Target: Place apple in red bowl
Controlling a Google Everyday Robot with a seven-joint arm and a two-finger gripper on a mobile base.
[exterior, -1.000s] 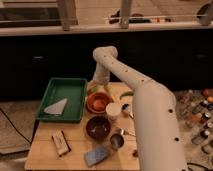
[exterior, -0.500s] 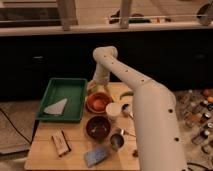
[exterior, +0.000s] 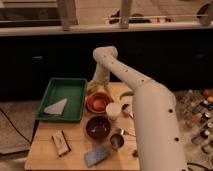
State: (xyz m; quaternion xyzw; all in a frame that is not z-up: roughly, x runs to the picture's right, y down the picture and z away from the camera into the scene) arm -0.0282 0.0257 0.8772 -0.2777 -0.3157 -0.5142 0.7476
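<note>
Camera view, only feed I have: my arm reaches across the table, wrist bent down, gripper (exterior: 96, 86) low at the far edge of the red bowl (exterior: 98, 102), just above its back rim. Nothing has shifted over the last second; arm, bowls and tray sit exactly as they did, so I judge I'm paused over the drop point rather than travelling. Finger state: hidden behind the wrist. Apple: I can't pick it out, either tucked under the gripper or already down in the bowl; the bowl's visible inside shows only orange-red. Nearer me than the gripper: white cup (exterior: 113, 111), then dark bowl (exterior: 98, 127). To its left, green tray (exterior: 64, 98). If the apple is held, release comes next.
</note>
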